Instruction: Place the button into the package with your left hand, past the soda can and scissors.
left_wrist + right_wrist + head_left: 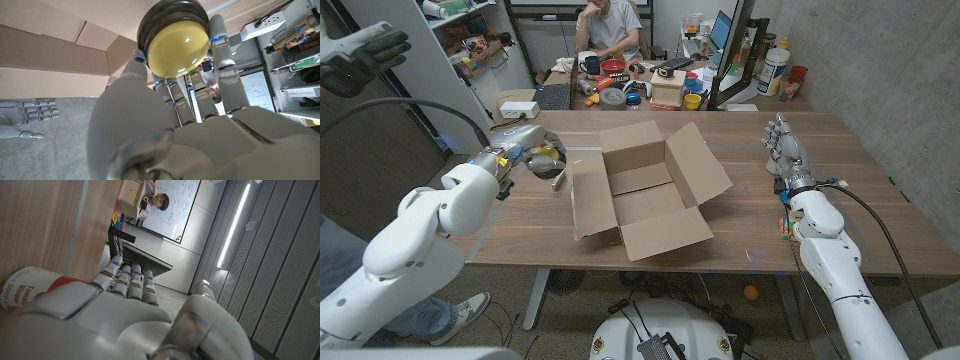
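- The left hand [170,125] grips the yellow button [175,42] by its black rim, fingers wrapped around it.
- In the head view, that hand [525,150] hovers just left of the open cardboard box [645,190].
- The right hand [785,148] hovers over the table's [840,180] right side, fingers straight, holding nothing, beside a soup can [22,287].

Yellow-domed button [175,42] beside open cardboard package [640,190].
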Robot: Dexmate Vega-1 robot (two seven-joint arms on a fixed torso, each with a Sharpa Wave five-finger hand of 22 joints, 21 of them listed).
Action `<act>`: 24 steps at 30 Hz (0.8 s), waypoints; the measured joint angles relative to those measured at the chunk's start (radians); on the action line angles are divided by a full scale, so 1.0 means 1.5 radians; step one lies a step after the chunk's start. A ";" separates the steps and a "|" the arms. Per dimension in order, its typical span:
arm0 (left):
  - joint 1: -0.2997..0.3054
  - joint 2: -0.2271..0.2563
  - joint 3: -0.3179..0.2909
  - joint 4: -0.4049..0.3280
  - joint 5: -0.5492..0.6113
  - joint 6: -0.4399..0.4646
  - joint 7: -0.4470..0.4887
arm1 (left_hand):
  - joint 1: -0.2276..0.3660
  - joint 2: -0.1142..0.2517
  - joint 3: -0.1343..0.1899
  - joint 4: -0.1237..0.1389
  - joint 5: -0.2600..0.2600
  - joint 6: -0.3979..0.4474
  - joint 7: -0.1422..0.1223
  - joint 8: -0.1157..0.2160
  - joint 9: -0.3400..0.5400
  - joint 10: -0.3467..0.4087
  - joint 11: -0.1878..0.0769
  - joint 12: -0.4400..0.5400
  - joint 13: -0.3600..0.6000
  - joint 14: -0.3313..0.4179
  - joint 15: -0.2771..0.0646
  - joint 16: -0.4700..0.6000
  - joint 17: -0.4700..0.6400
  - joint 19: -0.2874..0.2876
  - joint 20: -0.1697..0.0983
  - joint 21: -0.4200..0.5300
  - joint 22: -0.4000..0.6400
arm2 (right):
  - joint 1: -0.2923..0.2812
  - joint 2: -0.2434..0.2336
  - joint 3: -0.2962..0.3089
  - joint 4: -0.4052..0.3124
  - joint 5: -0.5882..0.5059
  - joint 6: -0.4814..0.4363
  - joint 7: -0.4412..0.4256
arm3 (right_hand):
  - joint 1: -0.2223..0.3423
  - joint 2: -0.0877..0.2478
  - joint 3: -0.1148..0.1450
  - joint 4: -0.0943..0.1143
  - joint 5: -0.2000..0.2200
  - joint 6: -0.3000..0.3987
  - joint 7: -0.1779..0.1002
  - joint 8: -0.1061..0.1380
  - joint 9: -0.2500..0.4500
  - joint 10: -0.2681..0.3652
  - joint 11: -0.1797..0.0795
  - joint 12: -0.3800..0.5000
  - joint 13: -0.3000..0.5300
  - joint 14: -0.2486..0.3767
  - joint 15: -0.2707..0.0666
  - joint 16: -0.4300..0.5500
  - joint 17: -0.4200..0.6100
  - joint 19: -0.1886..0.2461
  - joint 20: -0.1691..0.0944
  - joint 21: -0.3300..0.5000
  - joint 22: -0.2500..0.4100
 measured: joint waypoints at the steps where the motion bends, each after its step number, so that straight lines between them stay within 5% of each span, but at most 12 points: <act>1: -0.006 0.001 0.006 0.001 -0.001 -0.006 0.001 | 0.000 0.000 0.000 0.000 0.000 0.000 0.000 0.000 0.000 0.000 0.000 -0.003 0.002 0.000 0.000 0.000 0.000 0.000 0.000 0.000 0.000 | -0.003 0.000 0.002 -0.003 0.000 0.000 -0.001 | 0.000 0.000 0.000 0.000 0.000 0.000 0.000 0.000 0.000 0.000 0.000 0.000 0.000 0.000 0.000 0.000 0.000 0.000 0.000 0.000 0.000; 24: -0.144 0.025 0.146 0.036 -0.010 -0.111 -0.003 | 0.000 0.000 0.000 0.000 -0.003 0.015 -0.018 0.010 -0.001 0.009 -0.008 -0.007 0.006 0.006 0.001 -0.003 0.003 0.003 -0.003 -0.003 0.001 | -0.040 0.000 0.018 -0.034 0.004 0.002 -0.012 | 0.000 0.000 0.000 0.000 0.000 0.007 0.000 0.000 0.000 0.007 -0.003 -0.003 0.000 0.011 -0.004 0.000 0.002 0.000 0.000 -0.003 0.000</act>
